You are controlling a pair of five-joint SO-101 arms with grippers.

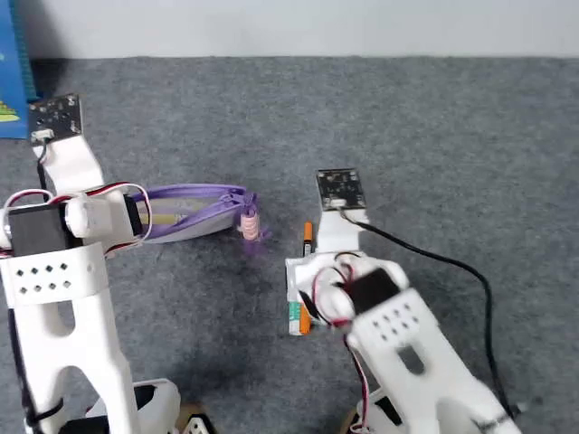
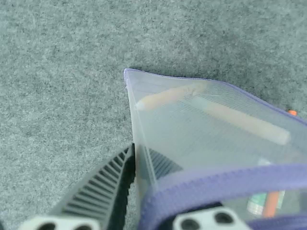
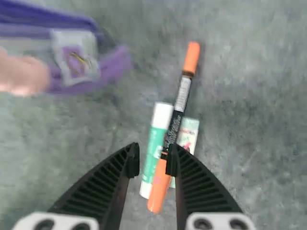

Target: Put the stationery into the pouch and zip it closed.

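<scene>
1. Worktop (image 1: 434,127): grey, carpet-like cover across the whole field. A white wall (image 1: 317,27) runs along its far edge, and a blue board (image 1: 14,72) stands at the far left corner.
2. Two white arms, left and right. A black cable (image 1: 452,267) trails from the right one over the cover.
3. Pouch (image 1: 190,212): translucent mesh with purple zip trim, lying lengthwise between the arms, its mouth unzipped. The left pincer (image 2: 141,153) is clenched on one wall at the end away from the zip pull. Two pale sticks (image 2: 240,120) lie inside.
4. Right pincer (image 3: 153,148): released, fingers parted and pointing down just beside the pouch's zip-pull end, above item 5. The pink charm lies between it and the pouch mouth.
5. Orange pen (image 3: 177,115): black-and-white barrel, outside the pouch on the worktop. Its lower part runs below the right pincer's fingers.
6. Green-and-white stick (image 3: 157,139): lies alongside the pen and touches it, partly under the pincer.
7. Small green-and-white packet (image 3: 188,136): on the pen's other side; type cannot be told.
8. Pink charm (image 1: 249,223): hangs from the zip pull at the pouch end nearest the pen.
</scene>
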